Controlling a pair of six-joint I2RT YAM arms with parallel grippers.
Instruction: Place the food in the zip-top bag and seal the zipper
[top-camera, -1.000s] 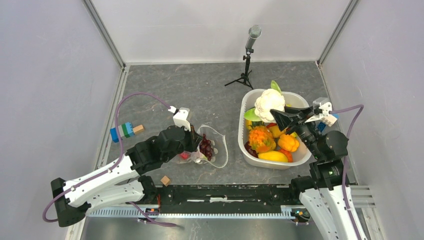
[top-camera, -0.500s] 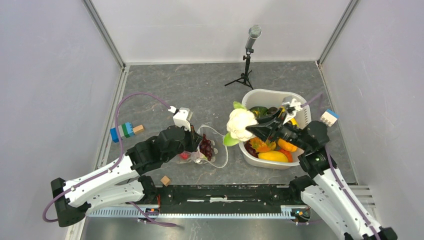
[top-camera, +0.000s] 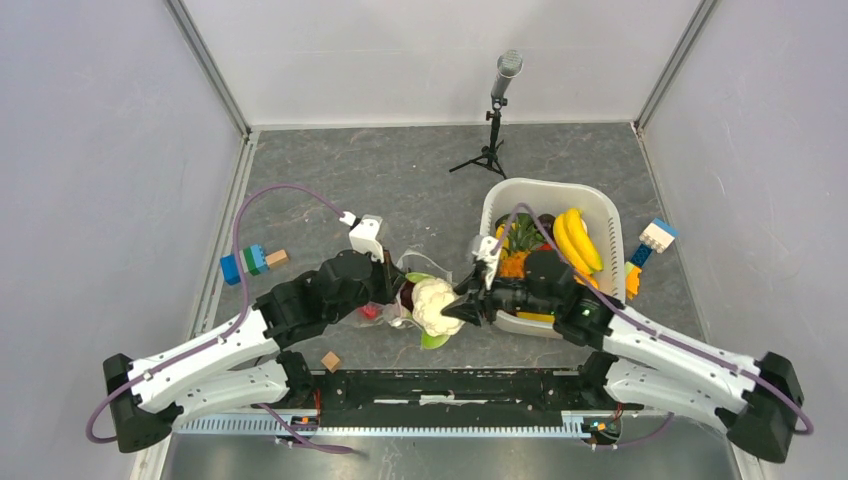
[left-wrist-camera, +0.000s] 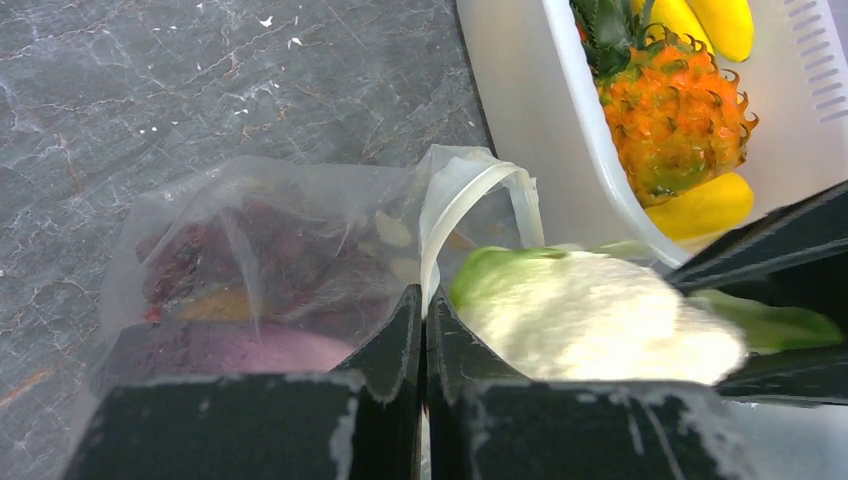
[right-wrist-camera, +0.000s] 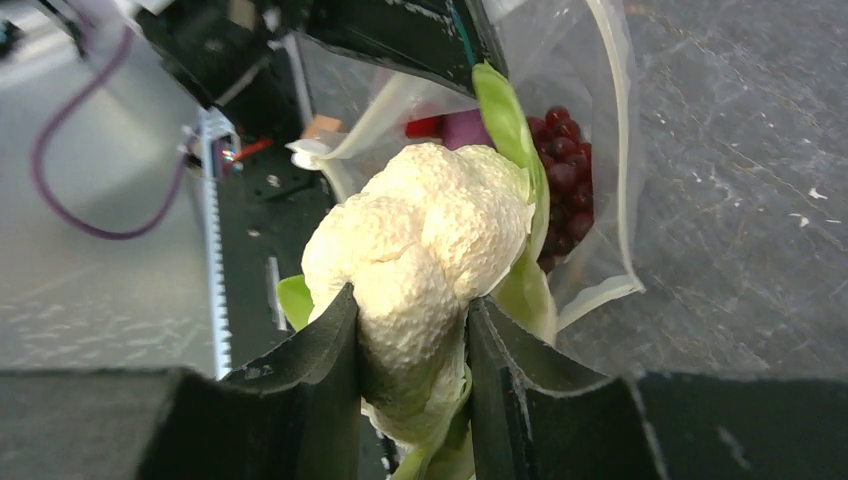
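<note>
A: Top view, go.
B: My left claw (top-camera: 393, 291) is closed tight at the left side of the zip-top bag (top-camera: 418, 266). The bag lies on the grey table (top-camera: 380, 180), left of the white basket (top-camera: 603, 203). My right claw (top-camera: 452, 308) grips the cauliflower (top-camera: 430, 303) right at the bag's mouth, touching the plastic. Grapes (top-camera: 407, 296) are in the bag. Bananas (top-camera: 573, 240) and a pineapple (top-camera: 514, 262) sit in the basket. A microphone stand (top-camera: 497, 110) is at the back, well apart.

A: Left wrist?
B: My jaws are down to a slit, pinching the bag's mouth edge. The zipper (left-wrist-camera: 470, 195) arcs up just off the fingertips and is open. The cauliflower is just right of it, between the right claw's black fingers (left-wrist-camera: 770, 235). Purple and red food shows through the plastic, but I can't name it from here.

A: Right wrist?
B: Jaws are partway apart, clamped on the cauliflower's white head, which is pointing at the open mouth. The grapes lie inside, behind it. I can't tell whether the head has crossed the rim. The zipper is unsealed.
</note>
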